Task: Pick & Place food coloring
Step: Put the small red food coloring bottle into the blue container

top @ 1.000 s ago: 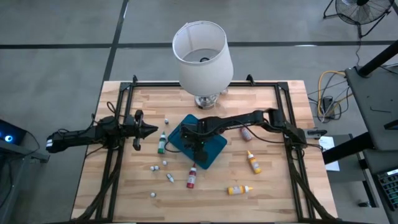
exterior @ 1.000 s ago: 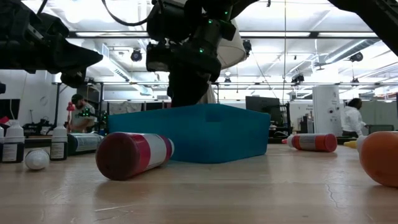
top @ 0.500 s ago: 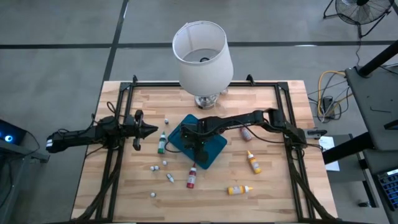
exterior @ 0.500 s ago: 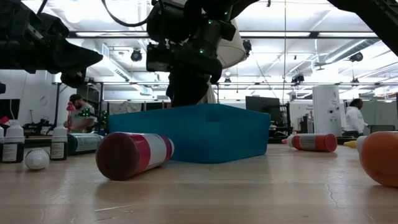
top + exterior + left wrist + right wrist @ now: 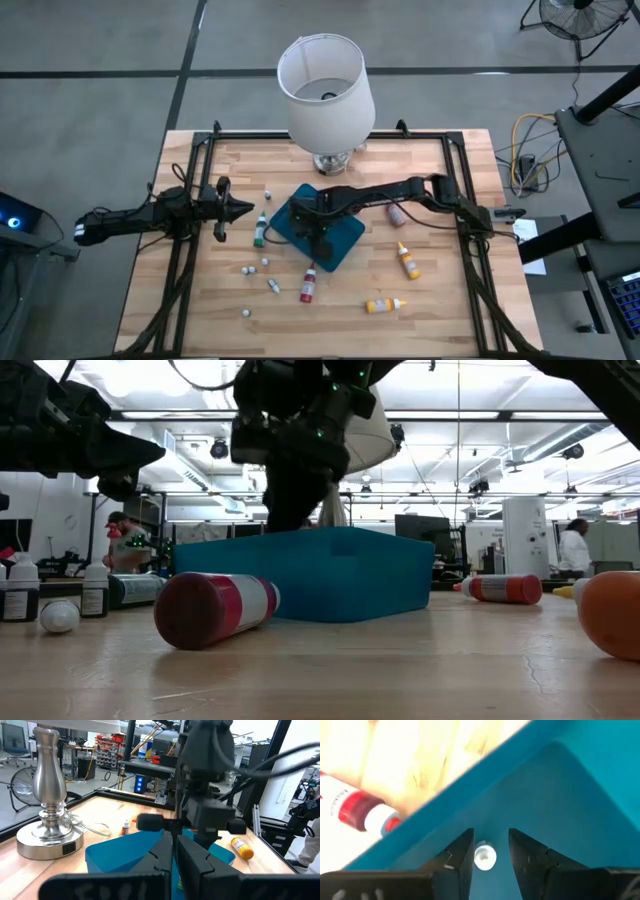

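Observation:
The teal tray (image 5: pixel 345 243) lies at the table's middle. My right gripper (image 5: pixel 490 835) points down into it, open; a small bottle with a white cap (image 5: pixel 485 856) is between the fingers, apart from both. Food coloring bottles lie on their sides on the wood. A green one (image 5: pixel 260 230) is left of the tray, a red one (image 5: pixel 308 285) in front of it, a reddish one (image 5: pixel 397 213) to its right, and two orange-yellow ones (image 5: pixel 408 260) (image 5: pixel 385 304) at near right. My left gripper (image 5: pixel 235 210) waits shut at the left, pointing level toward the tray.
A lamp with a white shade (image 5: pixel 325 85) and a metal base (image 5: pixel 47 820) stands behind the tray. Several small bottles with white caps (image 5: pixel 247 270) are on the wood at near left. A black frame (image 5: pixel 190 200) runs along the table's edges. Bare wood shows near the front edge.

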Available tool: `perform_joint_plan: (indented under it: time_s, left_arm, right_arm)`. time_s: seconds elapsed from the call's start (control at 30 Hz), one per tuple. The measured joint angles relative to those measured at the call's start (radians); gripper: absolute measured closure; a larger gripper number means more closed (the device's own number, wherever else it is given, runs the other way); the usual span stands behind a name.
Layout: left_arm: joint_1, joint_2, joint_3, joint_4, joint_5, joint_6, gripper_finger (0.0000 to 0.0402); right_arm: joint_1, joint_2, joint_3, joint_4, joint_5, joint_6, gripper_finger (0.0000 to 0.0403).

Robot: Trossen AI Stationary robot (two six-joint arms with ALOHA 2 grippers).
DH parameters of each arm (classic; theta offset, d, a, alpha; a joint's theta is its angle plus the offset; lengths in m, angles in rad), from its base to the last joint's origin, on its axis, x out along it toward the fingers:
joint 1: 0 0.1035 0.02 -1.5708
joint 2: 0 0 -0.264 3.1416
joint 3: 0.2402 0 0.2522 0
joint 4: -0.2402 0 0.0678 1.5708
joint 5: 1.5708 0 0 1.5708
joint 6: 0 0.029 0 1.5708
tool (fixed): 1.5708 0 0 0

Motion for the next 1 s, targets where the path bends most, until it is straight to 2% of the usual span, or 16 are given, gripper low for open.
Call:
perform_joint_plan:
  time_s: [0.27,0.43,0.8,1.0]
  left_arm:
    - [0.000,0.000,0.000,0.000,0.000,0.000,0.0402]
    - [0.000,0.000,0.000,0.000,0.000,0.000,0.0402]
    - [0.000,0.000,0.000,0.000,0.000,0.000,0.0402]
    - [0.000,0.000,0.000,0.000,0.000,0.000,0.0402]
  right_arm:
    - [0.000,-0.004,0.080,-0.064,-0.001,0.037,0.0279]
    - [0.000,-0.048,0.075,-0.087,0.000,0.051,0.0271]
    - [-0.036,-0.135,-0.008,-0.098,0.000,0.113,0.0268]
    - [-0.058,-0.227,-0.130,-0.066,0.001,0.113,0.0268]
